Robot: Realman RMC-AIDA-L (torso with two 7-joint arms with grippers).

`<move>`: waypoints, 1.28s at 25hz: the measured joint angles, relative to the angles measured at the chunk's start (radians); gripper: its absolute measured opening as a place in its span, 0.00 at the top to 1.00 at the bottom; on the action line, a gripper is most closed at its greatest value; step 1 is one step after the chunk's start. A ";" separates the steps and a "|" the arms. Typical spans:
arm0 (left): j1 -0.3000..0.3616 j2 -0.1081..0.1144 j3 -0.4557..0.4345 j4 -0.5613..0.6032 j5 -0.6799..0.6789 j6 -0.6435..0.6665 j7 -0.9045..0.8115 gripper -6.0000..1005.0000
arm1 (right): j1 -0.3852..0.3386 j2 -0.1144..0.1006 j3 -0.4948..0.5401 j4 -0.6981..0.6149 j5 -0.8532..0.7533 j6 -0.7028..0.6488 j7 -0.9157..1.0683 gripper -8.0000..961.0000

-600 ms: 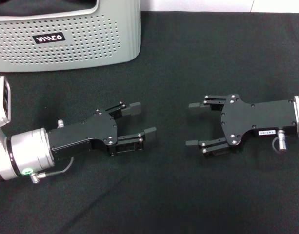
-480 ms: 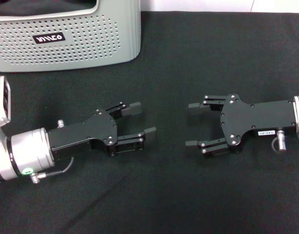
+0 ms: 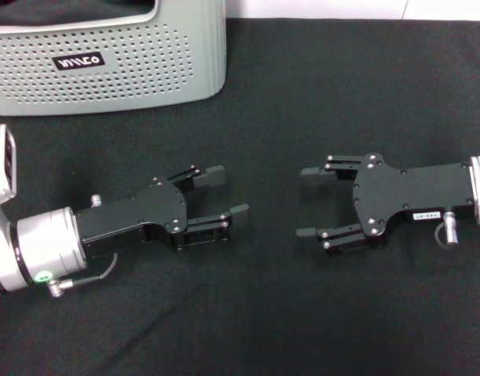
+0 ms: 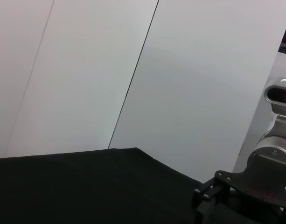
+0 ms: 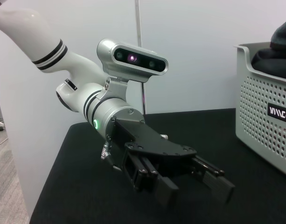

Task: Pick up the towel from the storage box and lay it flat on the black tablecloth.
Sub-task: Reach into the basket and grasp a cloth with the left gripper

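1. Against the earlier head views almost nothing is changed – the right gripper [image 3: 308, 201] is seen shifted very slightly toward the left one, and the left gripper [image 3: 226, 190] is nearly where it was. No reach toward the box [image 3: 106, 59] is shown, so the pickup is judged not yet begun.
2. Left gripper: held low over the black tablecloth [image 3: 341, 94], near the middle, pointing toward the right one. Its fingers are spread apart with nothing between them; the same is seen in the right wrist view [image 5: 194, 186].
3. Right gripper: set facing it, a gap of bare cloth between the two. Its fingers are parted too and nothing is held.
4. The box is placed at the far left corner of the cloth, well apart from both grippers – its perforated wall and black label are visible.
5. The towel cannot be confirmed. Only a dark bundle [image 5: 275, 49] is seen rising above the box rim in the right wrist view; no yellow-orange face is made out, so it is only presumed to be the towel, grey side out.
6. The box interior is cut off at the head view's top edge.
7. In the left wrist view only wall, cloth and part of the right arm are shown; its own fingers are not seen there.
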 joint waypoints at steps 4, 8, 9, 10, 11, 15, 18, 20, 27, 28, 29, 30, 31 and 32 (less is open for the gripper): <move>0.000 0.000 -0.001 0.000 -0.001 0.000 0.000 0.12 | 0.000 0.000 0.000 0.000 0.000 -0.003 0.000 0.11; 0.001 -0.001 -0.012 0.000 -0.012 0.000 0.005 0.12 | -0.003 0.000 0.008 0.000 -0.001 -0.011 -0.002 0.11; 0.002 -0.001 -0.015 0.000 -0.030 -0.002 0.008 0.12 | -0.006 0.002 0.020 0.000 -0.001 -0.012 -0.008 0.11; 0.003 -0.004 -0.016 -0.001 -0.050 -0.004 0.013 0.12 | -0.011 0.005 0.033 0.000 -0.001 -0.012 -0.017 0.11; 0.003 -0.007 -0.017 -0.004 -0.069 -0.006 0.018 0.12 | -0.018 0.009 0.055 0.000 -0.001 -0.013 -0.030 0.11; 0.001 -0.020 -0.017 -0.020 -0.142 -0.009 0.042 0.12 | -0.044 0.023 0.127 -0.001 -0.001 -0.014 -0.065 0.11; -0.001 -0.025 -0.017 -0.023 -0.233 -0.009 0.066 0.12 | -0.064 0.030 0.186 0.003 0.006 -0.014 -0.091 0.11; -0.003 -0.027 -0.017 -0.022 -0.278 -0.009 0.084 0.12 | -0.067 0.030 0.199 0.007 0.010 -0.014 -0.097 0.11; -0.009 -0.035 -0.017 -0.015 -0.422 -0.001 0.175 0.12 | -0.079 0.031 0.212 0.011 0.011 -0.021 -0.106 0.11; -0.009 -0.037 -0.017 -0.015 -0.435 0.003 0.185 0.12 | -0.080 0.031 0.212 0.011 0.011 -0.022 -0.106 0.11; -0.010 -0.039 -0.017 -0.015 -0.454 0.009 0.197 0.12 | -0.081 0.031 0.212 0.012 0.011 -0.022 -0.106 0.11; -0.009 -0.040 -0.017 -0.015 -0.465 0.015 0.204 0.12 | -0.082 0.031 0.213 0.012 0.011 -0.022 -0.106 0.11; -0.008 -0.041 -0.017 -0.015 -0.483 0.027 0.214 0.12 | -0.083 0.031 0.213 0.012 0.011 -0.023 -0.106 0.11; -0.007 -0.041 -0.017 -0.015 -0.502 0.039 0.219 0.12 | -0.084 0.031 0.215 0.012 0.012 -0.023 -0.106 0.11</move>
